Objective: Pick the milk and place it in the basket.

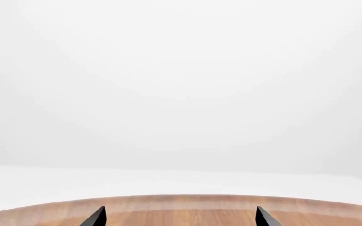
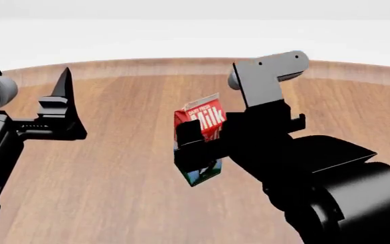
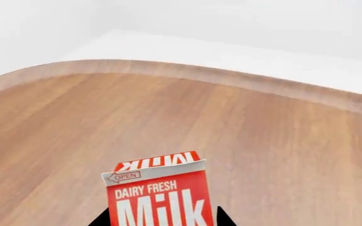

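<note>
Smooth wood-grain table [image 2: 114, 168], printed paper milk [image 2: 205, 122], matt black jaws

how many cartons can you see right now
1: the milk, held in the right pincer above the table. Others may lie outside these views.

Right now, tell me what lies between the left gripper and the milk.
Only bare wooden table: in the head view nothing stands between the left gripper and the milk, which the right gripper holds.

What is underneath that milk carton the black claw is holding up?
Only bare wooden table shows below the milk, gripped by the right gripper and tilted. The gripper covers the carton's middle, and nothing else appears underneath.
</note>
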Motion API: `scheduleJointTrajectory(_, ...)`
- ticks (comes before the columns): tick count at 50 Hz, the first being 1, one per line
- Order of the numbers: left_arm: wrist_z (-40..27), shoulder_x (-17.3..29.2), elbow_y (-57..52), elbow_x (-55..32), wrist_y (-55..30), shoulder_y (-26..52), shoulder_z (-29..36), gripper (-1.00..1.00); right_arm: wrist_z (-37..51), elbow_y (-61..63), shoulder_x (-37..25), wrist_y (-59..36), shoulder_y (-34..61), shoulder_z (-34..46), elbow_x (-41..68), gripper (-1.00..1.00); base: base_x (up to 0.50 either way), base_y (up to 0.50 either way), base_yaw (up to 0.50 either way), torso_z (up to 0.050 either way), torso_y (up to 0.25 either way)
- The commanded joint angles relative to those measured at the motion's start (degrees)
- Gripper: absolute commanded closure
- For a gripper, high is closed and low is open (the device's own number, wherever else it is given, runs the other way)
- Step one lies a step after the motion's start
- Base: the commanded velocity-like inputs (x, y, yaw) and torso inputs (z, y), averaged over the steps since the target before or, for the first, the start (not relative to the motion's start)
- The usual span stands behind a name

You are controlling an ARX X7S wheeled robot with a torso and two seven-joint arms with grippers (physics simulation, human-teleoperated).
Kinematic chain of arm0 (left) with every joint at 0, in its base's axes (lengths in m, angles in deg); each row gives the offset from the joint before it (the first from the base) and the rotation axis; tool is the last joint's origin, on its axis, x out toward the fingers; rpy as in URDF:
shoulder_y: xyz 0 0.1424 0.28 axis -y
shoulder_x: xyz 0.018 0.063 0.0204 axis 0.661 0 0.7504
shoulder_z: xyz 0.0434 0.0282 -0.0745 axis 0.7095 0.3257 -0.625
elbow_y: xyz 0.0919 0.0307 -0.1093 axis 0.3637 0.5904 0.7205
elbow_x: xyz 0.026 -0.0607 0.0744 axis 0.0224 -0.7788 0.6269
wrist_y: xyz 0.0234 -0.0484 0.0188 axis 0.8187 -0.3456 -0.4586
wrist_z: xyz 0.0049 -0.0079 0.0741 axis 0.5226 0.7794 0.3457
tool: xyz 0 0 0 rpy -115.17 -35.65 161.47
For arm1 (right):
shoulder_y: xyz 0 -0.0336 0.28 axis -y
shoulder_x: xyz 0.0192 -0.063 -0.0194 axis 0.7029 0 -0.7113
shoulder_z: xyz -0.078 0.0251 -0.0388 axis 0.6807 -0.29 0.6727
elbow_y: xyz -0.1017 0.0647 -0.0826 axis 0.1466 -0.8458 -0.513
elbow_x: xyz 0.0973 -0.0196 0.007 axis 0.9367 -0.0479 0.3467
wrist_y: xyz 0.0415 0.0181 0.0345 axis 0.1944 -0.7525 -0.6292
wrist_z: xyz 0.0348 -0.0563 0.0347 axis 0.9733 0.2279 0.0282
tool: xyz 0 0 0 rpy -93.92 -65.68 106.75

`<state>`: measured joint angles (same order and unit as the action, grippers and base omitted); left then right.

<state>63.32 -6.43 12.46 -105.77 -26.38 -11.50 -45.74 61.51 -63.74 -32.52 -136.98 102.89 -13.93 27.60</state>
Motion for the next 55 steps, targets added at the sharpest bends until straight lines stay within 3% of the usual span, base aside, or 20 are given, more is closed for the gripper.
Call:
scheduleJointTrajectory(1, -0.1, 0.3, 0.8, -0.2, 0.4, 0.3, 0.0, -1.0, 14.2, 10.7, -1.8, -18.2, 9.1, -12.3, 5.6, 1.0, 0.0, 0.0, 0.0, 0.0, 0.0)
scheduleJointTrajectory(7, -0.1, 0.3, 1.3, -0.2, 0.9, 0.3, 0.1, -1.0, 35.8, 9.3, -9.9, -18.4, 11.9, -13.7, 28.2, 1.0, 0.0, 0.0, 0.0, 0.0, 0.0)
scheduleJointTrajectory(13, -0.2, 0.4, 1.5, -0.1, 1.1, 0.2, 0.4, -1.0, 45.2, 8.7, -13.5, -17.6, 13.2, -14.7, 38.6, 1.0, 0.0, 0.0, 0.0, 0.0, 0.002)
scheduleJointTrajectory(18, -0.3, 0.6, 1.9, 0.2, 1.5, 0.3, 0.8, -1.0, 59.4, 7.2, -19.1, -17.8, 16.3, -16.1, 53.2, 1.0, 0.0, 0.0, 0.0, 0.0, 0.002)
scheduleJointTrajectory(28, -0.4, 0.7, 2.3, 0.2, 1.9, 0.2, 1.2, -1.0, 77.3, 7.5, -28.1, -14.1, 17.9, -13.2, 73.1, 1.0, 0.0, 0.0, 0.0, 0.0, 0.001)
scheduleJointTrajectory(40, -0.5, 0.9, 2.8, 0.2, 2.5, 0.1, 1.6, -1.0, 85.1, 12.7, -40.1, -8.1, 11.2, -16.7, 84.2, 1.0, 0.0, 0.0, 0.0, 0.0, 0.002)
scheduleJointTrajectory(55, -0.7, 1.2, 3.0, -0.1, 2.8, 0.3, 1.8, -1.0, 87.5, 16.4, -49.7, -5.9, -6.8, -34.6, 87.6, 1.0, 0.0, 0.0, 0.0, 0.001, 0.001)
